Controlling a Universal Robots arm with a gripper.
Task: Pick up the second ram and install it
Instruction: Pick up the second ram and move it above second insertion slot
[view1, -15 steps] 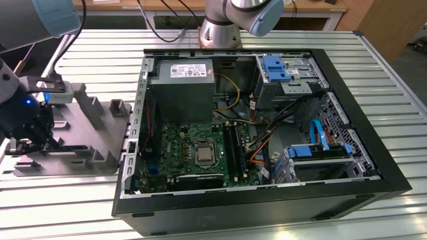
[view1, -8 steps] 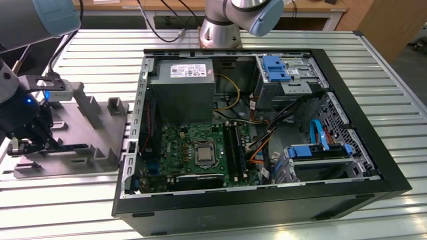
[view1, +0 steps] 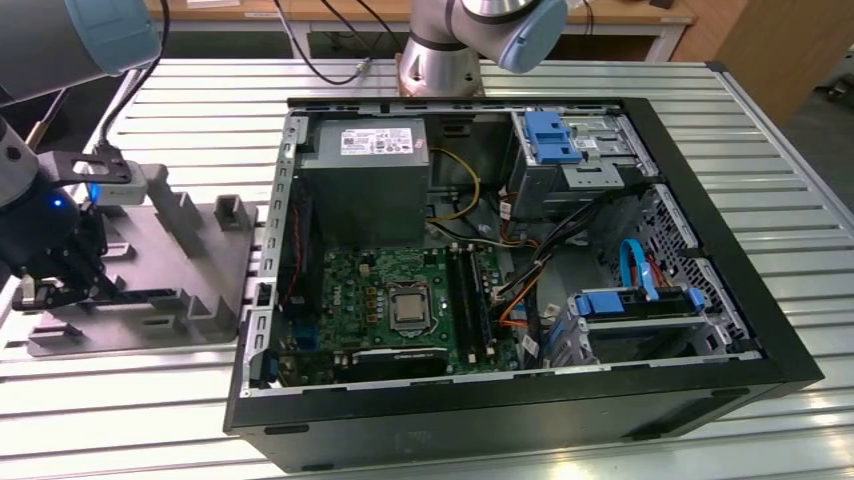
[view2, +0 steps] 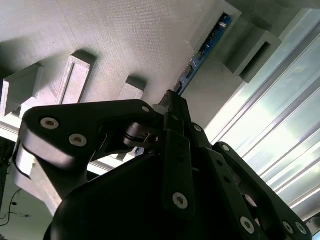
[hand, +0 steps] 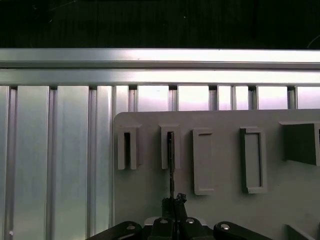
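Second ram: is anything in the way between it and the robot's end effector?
Nothing visible. In both wrist views the end effector is closed on one end of the second ram, which sits in a slot block of the grey fixture tray.

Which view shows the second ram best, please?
The second wrist view: the second ram shows its blue side in the grey fixture. The first wrist view gives its thin edge; the exterior view leaves it too small to tell.

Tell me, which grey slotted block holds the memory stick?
The block straight ahead of the claw: the thin memory stick the claw grips stands in its slot.
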